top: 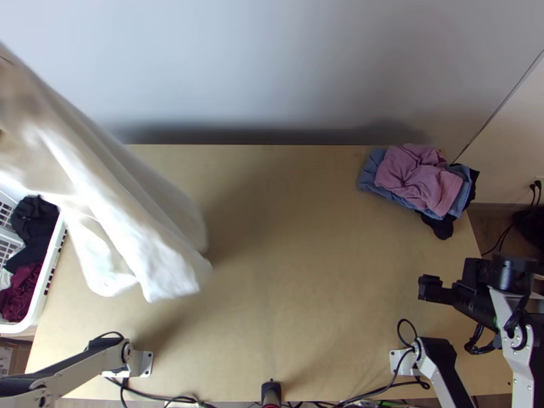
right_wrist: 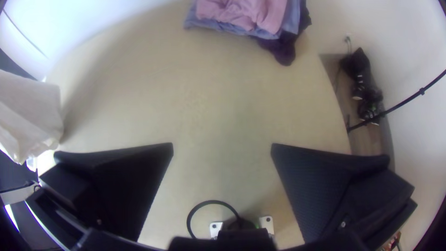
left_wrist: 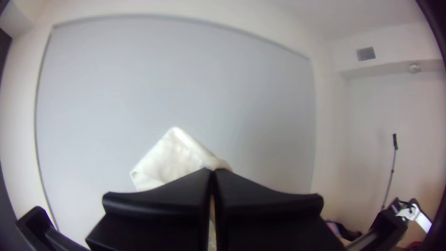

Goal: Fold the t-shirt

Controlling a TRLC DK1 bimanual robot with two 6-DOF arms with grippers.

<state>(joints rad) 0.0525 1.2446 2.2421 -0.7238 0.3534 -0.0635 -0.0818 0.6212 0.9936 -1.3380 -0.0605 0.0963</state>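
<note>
The left gripper pinches the white t-shirt, perhaps near an edge, though blur hides which. The shirt hangs loose beside and partly over the basket; spreading and all folding look left to do. The right gripper, empty with fingers apart, is well away from the basket.

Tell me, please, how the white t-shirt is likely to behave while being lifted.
The white t-shirt should be floppy, as it hangs in long, soft folds. It is probably light for its size, since the left gripper seems to hold it up alone. Its loose lower edge may swing or bunch.
</note>
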